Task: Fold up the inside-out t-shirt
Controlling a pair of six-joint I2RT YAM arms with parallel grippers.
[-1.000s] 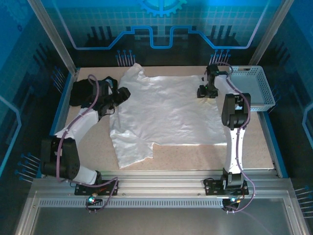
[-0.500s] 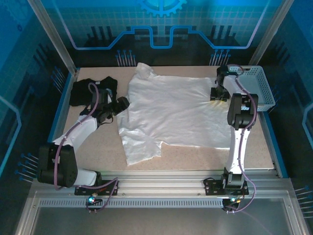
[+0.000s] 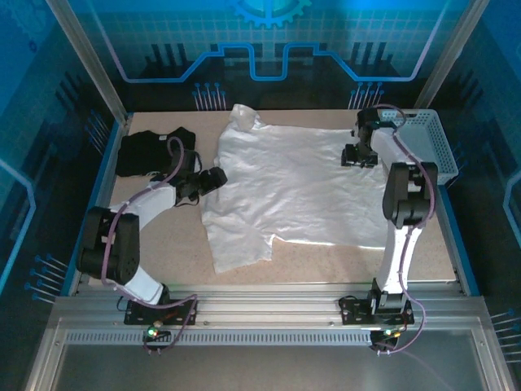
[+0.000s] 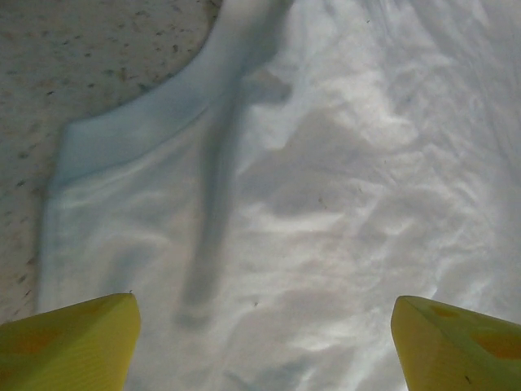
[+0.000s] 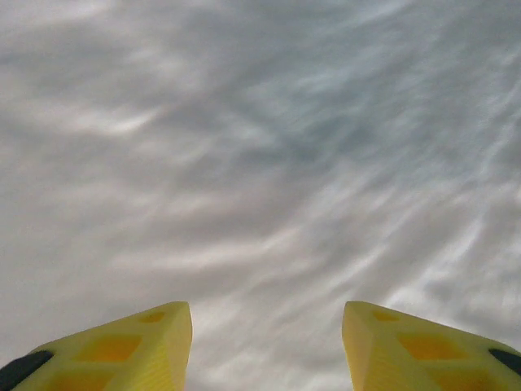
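Note:
The inside-out t-shirt (image 3: 293, 191) lies spread flat and white in the middle of the table, one sleeve toward the back (image 3: 242, 118) and one toward the front (image 3: 240, 248). My left gripper (image 3: 216, 177) hovers at the shirt's left edge. In the left wrist view it (image 4: 264, 346) is open, its yellow fingers (image 4: 69, 342) wide apart over the t-shirt (image 4: 342, 187), beside a hemmed edge. My right gripper (image 3: 358, 156) is over the shirt's far right part. In the right wrist view it (image 5: 267, 346) is open, with the t-shirt (image 5: 260, 147) below and nothing between its fingers (image 5: 122, 350).
A black folded t-shirt (image 3: 151, 151) lies at the back left, just behind the left arm. A pale blue basket (image 3: 431, 147) stands at the back right, next to the right arm. Bare speckled tabletop (image 3: 326, 265) runs along the front.
The shirt has slid to the right and lies flatter. My left gripper moved right and toward the front, to the shirt's left edge. My right gripper went right, then slightly back left.

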